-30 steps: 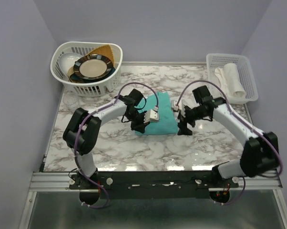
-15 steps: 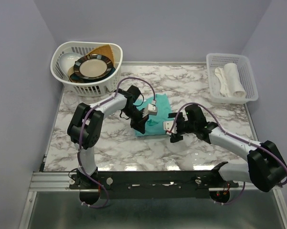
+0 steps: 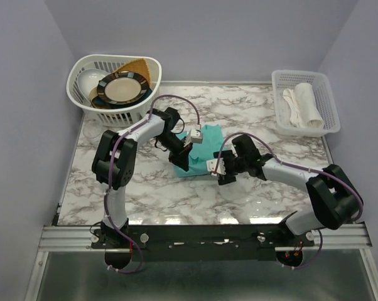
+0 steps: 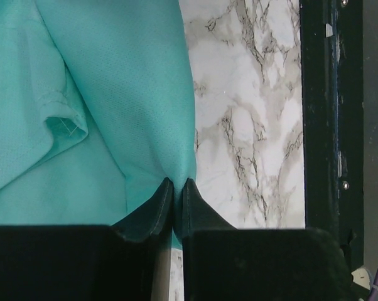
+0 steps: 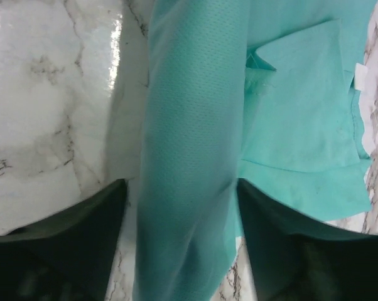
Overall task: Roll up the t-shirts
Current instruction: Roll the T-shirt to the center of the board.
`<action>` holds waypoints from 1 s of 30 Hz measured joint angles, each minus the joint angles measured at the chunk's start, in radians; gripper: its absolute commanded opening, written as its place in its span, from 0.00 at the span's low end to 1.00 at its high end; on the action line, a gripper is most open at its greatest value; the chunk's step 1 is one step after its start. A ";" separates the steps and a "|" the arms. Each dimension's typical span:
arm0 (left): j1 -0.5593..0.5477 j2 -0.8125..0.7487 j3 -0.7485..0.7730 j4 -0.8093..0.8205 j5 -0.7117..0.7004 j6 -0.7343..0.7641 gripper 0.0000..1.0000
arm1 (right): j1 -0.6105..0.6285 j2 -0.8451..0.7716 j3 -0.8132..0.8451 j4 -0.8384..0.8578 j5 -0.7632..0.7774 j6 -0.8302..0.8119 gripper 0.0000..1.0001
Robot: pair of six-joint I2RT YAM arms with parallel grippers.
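The teal t-shirt (image 3: pixel 203 145) lies folded on the marble table, its near edge turned up into a roll. My left gripper (image 3: pixel 181 160) is at the shirt's near-left corner. In the left wrist view it (image 4: pixel 176 188) is shut on a pinch of the shirt's edge (image 4: pixel 113 94). My right gripper (image 3: pixel 221 169) is at the near-right end. In the right wrist view it (image 5: pixel 179 185) is open, its jaws wide on either side of the rolled fabric (image 5: pixel 192 157). The flat part of the shirt (image 5: pixel 302 125) lies beyond.
A white basket (image 3: pixel 82 94) with dinner plates (image 3: pixel 121 89) stands at the back left. A white tray basket (image 3: pixel 327 94) with a rolled white cloth (image 3: pixel 307 103) stands at the back right. The black front rail (image 4: pixel 330 113) runs along the table's near edge.
My right arm swung in low from the shirt's right side to its near-right end and now straddles the roll. My left gripper rose slightly and turned. The shirt looks narrower.
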 measured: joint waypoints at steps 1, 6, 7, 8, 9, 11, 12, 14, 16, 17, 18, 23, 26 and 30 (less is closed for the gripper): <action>0.003 0.001 0.003 -0.007 0.001 0.006 0.30 | 0.000 0.010 0.008 0.000 0.002 0.004 0.40; 0.016 0.000 -0.001 -0.019 0.002 0.023 0.61 | 0.000 0.064 0.078 -0.022 0.030 0.023 0.13; 0.018 -0.004 -0.012 -0.008 0.002 0.016 0.98 | 0.000 0.074 0.094 -0.028 0.034 0.027 0.09; 0.020 -0.021 -0.037 0.026 -0.007 -0.005 0.99 | 0.000 0.089 0.120 -0.045 0.038 0.029 0.08; 0.023 -0.040 -0.061 0.044 -0.019 -0.021 0.99 | 0.000 0.100 0.135 -0.055 0.040 0.032 0.07; 0.028 -0.120 -0.149 0.140 -0.072 -0.079 0.99 | 0.000 0.116 0.169 -0.095 0.039 0.039 0.06; 0.030 -0.178 -0.200 0.187 -0.094 -0.108 0.99 | 0.000 0.121 0.184 -0.111 0.039 0.040 0.06; 0.034 -0.320 -0.323 0.322 -0.153 -0.182 0.99 | 0.000 0.125 0.199 -0.134 0.037 0.050 0.07; 0.034 -0.453 -0.426 0.437 -0.195 -0.242 0.99 | 0.000 0.126 0.201 -0.148 0.038 0.055 0.07; 0.029 -0.501 -0.468 0.492 -0.218 -0.278 0.99 | 0.000 0.127 0.201 -0.155 0.038 0.060 0.07; 0.018 -0.549 -0.515 0.552 -0.239 -0.308 0.99 | 0.000 0.128 0.201 -0.161 0.038 0.065 0.07; -0.078 -0.655 -0.723 0.821 -0.355 -0.441 0.99 | 0.000 0.128 0.200 -0.172 0.039 0.091 0.08; -0.128 -0.646 -0.763 0.902 -0.415 -0.498 0.99 | 0.000 0.127 0.196 -0.171 0.040 0.113 0.08; -0.159 -0.618 -0.764 0.988 -0.479 -0.531 0.99 | 0.000 0.123 0.185 -0.168 0.040 0.137 0.09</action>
